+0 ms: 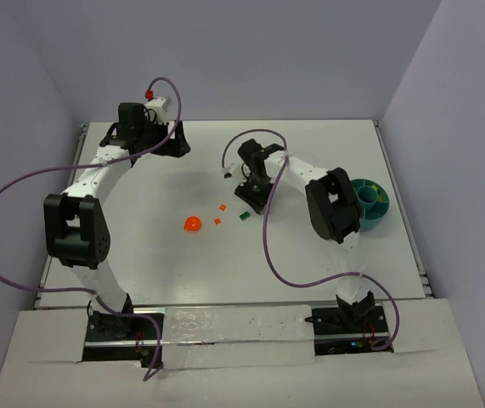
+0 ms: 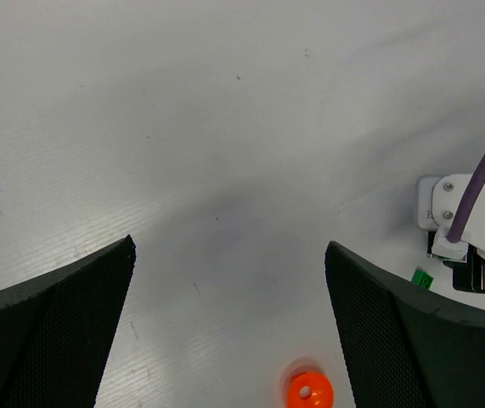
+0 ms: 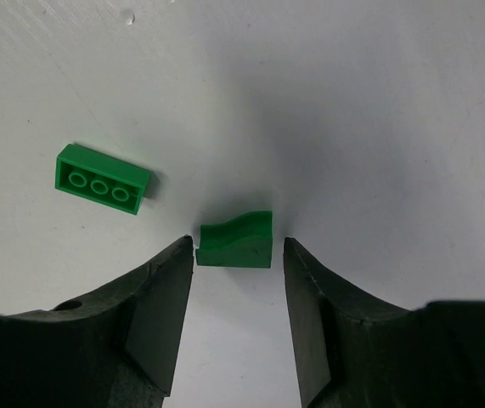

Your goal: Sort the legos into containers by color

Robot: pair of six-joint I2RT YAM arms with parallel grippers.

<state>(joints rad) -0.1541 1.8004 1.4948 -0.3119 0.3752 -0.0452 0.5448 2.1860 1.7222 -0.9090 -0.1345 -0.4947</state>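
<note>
In the right wrist view a green curved lego (image 3: 236,239) lies on the white table between the tips of my right gripper (image 3: 239,242). The left fingertip (image 3: 183,255) is almost at its corner and a small gap shows at the other side, so the jaws are open around it. A green three-stud lego (image 3: 102,179) lies to its left. From above, my right gripper (image 1: 255,195) points down at mid-table, with a green lego (image 1: 244,217) beside it. An orange round lego (image 1: 192,224) and two tiny orange bits (image 1: 222,206) lie left of that. My left gripper (image 2: 229,246) is wide open and empty at the far left back (image 1: 174,140).
The teal bowl (image 1: 369,223), one of the containers, stands at the right behind the right arm's elbow, with small pieces inside. The left wrist view shows the orange round lego (image 2: 309,391) and a green bit (image 2: 423,278). Purple cables loop over both arms. Walls close the table's far and side edges.
</note>
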